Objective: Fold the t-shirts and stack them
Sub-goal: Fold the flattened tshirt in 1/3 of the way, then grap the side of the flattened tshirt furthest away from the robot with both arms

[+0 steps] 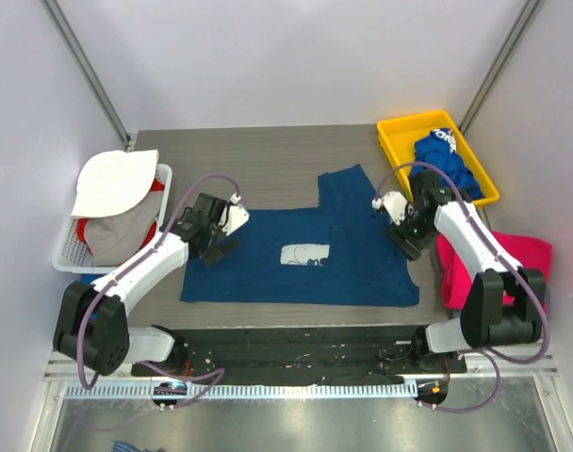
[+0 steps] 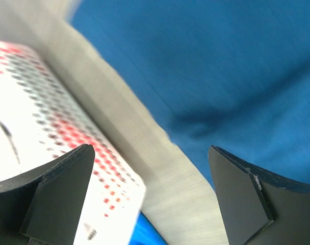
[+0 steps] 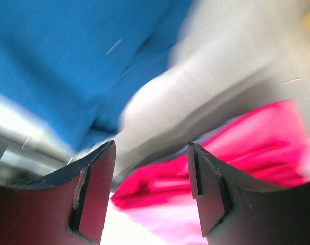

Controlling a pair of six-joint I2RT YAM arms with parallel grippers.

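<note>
**Operator:** Where does the work item lie, and why there?

**Technician:** The grey wood-grain table [image 1: 268, 155] carries the navy cotton t-shirt with the white square print [image 1: 268, 268] at its centre. It lies flat and print up, with one sleeve pointing to the far side. This position puts one side edge within reach of each arm, as a two-arm fold requires.

**Operator:** And the other garments?

**Technician:** The magenta-pink t-shirt [image 1: 530, 256] lies at the right table edge, partly behind the right arm. It appears to be a compact bundle there, probably the base of the stack. The royal-blue t-shirt with white lettering [image 1: 445, 155] lies bunched in the yellow plastic tray [image 1: 398, 132], apparently the supply. The white perforated basket [image 1: 65, 252] on the left holds white, grey and red cloth and is not part of the task.

**Operator:** Gripper condition?

**Technician:** The left gripper [image 2: 150, 153] is over the navy shirt's left edge, fingers fully spread and nothing between them. The right gripper [image 3: 151, 150] is at the shirt's right edge with its fingers apart, also gripping nothing. Neither arm holds cloth, so a fresh grasp comes before any fold.
</note>
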